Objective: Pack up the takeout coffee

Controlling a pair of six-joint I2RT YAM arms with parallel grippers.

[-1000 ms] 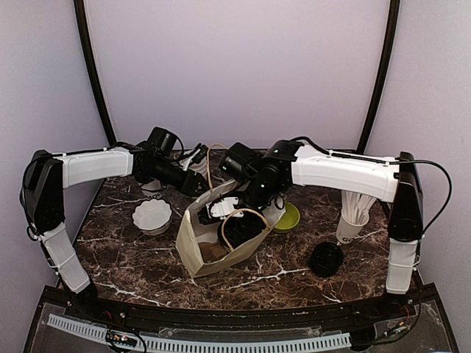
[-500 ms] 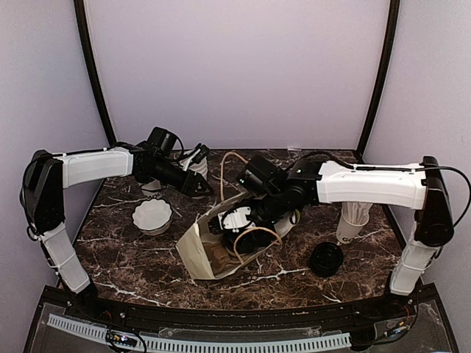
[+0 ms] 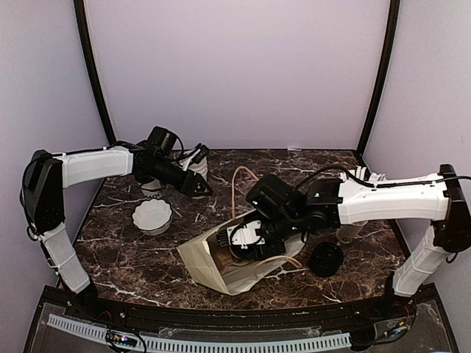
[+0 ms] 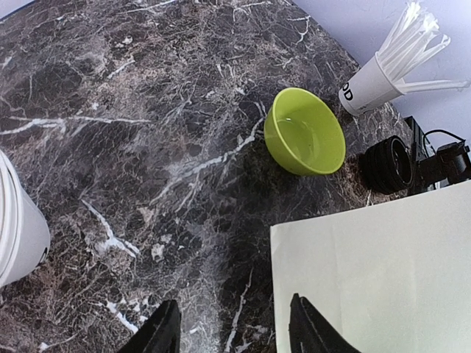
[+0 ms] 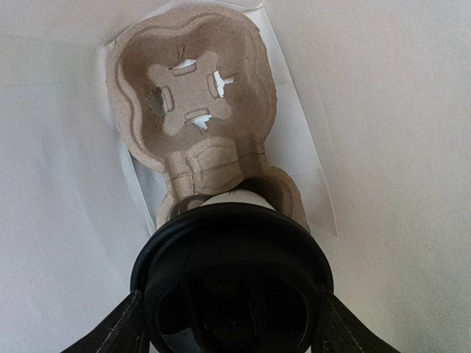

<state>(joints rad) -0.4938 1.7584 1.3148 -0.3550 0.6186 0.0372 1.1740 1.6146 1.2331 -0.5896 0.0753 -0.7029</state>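
Pinching a lidded coffee cup (image 5: 232,250), the right tool (image 5: 229,293) aims it into the paper bag (image 3: 213,261) toward the carrier (image 5: 193,103)'s six-o'clock pocket; the left tool (image 4: 232,327) hovers spread, empty.

The only lettering that can be read is on the white cup full of sticks (image 4: 368,84), seen from the left wrist. Two dark capital letters, "OD", stand on its side near the base, and the rest of the word curves out of sight. From above, that cup's print cannot be read. The coffee cup (image 5: 232,279) shows only its black lid and a strip of its white side.
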